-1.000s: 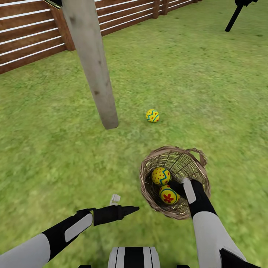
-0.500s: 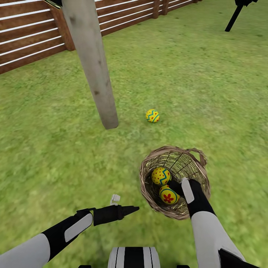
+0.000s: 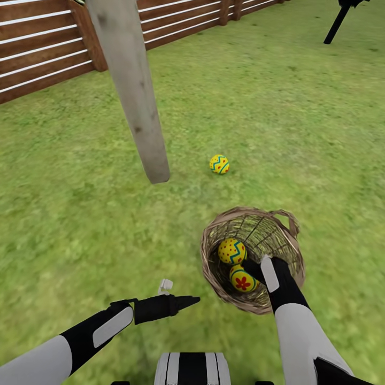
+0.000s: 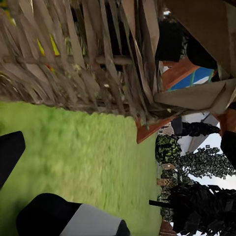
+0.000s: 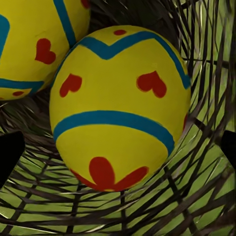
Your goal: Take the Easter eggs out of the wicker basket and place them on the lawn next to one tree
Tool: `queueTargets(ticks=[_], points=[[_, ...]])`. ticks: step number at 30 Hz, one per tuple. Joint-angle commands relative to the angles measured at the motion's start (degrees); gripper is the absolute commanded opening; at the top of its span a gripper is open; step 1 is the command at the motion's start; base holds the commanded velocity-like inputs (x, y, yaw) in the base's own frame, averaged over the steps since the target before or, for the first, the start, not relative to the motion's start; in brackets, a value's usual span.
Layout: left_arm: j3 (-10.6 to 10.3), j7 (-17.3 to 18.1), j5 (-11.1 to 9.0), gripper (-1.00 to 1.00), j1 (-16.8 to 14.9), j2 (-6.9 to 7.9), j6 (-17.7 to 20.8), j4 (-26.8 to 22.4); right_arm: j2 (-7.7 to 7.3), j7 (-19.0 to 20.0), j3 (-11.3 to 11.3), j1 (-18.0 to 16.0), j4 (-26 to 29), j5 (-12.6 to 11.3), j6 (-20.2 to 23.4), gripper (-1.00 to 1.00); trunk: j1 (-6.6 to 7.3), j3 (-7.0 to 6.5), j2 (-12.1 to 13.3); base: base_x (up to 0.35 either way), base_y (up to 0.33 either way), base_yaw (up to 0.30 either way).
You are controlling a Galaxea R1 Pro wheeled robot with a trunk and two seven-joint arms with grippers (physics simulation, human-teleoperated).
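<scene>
A wicker basket (image 3: 213,234) stands on the lawn (image 3: 80,224) in front of me, to the right. Two Easter eggs lie inside it: a dotted one (image 3: 231,251) and a flowered one (image 3: 242,280). My right gripper (image 3: 255,269) reaches down into the basket, open, its fingertips (image 5: 9,152) on either side of the flowered egg (image 5: 118,108). A third egg (image 3: 219,164) rests on the grass just right of the tree (image 3: 136,101) trunk. My left gripper (image 3: 188,301) hovers low and open, left of the basket, whose woven wall (image 4: 73,59) stands close ahead in the left wrist view.
A brown slat fence (image 3: 43,48) runs along the back left behind the trunk. A black leaning trunk (image 3: 336,25) stands at the far right. Open grass spreads all around the basket and tree.
The head view has shifted slightly. The right gripper stays inside the basket, barely moved; the left arm and all the eggs are where they were.
</scene>
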State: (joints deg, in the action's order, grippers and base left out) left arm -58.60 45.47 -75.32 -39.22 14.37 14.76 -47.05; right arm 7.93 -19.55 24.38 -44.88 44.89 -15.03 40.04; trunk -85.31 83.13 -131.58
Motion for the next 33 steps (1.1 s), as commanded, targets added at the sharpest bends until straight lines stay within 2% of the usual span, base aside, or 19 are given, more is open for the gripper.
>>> queueTargets(ticks=[1, 10, 26, 33], points=[[-0.2, 0.1, -0.6, 1.0, -0.1, 0.04, 0.5, 0.0, 0.09, -0.7, 0.2, 0.0, 0.1, -0.7, 0.1, 1.0, -0.22, 0.22, -0.4, 0.0, 0.0, 0.0], [-0.2, 0.1, -0.6, 1.0, -0.1, 0.04, 0.5, 0.0, 0.24, -0.8, 0.1, 0.0, 0.3, -0.8, 0.3, 1.0, -2.19, 2.02, -4.0, 0.0, 0.0, 0.0], [-0.2, 0.1, -0.6, 1.0, -0.1, -0.03, 0.4, -0.1, 0.24, -0.7, 0.1, 0.0, 0.6, -0.9, 0.5, 1.0, -2.19, 2.6, -4.0, 0.0, 0.0, 0.0], [-0.2, 0.0, -0.6, 1.0, -0.1, -0.04, 0.4, -0.1, 0.47, -0.5, 0.1, 0.0, 0.6, -0.9, 0.6, 1.0, -3.73, 3.99, -6.8, 0.0, 0.0, 0.0]])
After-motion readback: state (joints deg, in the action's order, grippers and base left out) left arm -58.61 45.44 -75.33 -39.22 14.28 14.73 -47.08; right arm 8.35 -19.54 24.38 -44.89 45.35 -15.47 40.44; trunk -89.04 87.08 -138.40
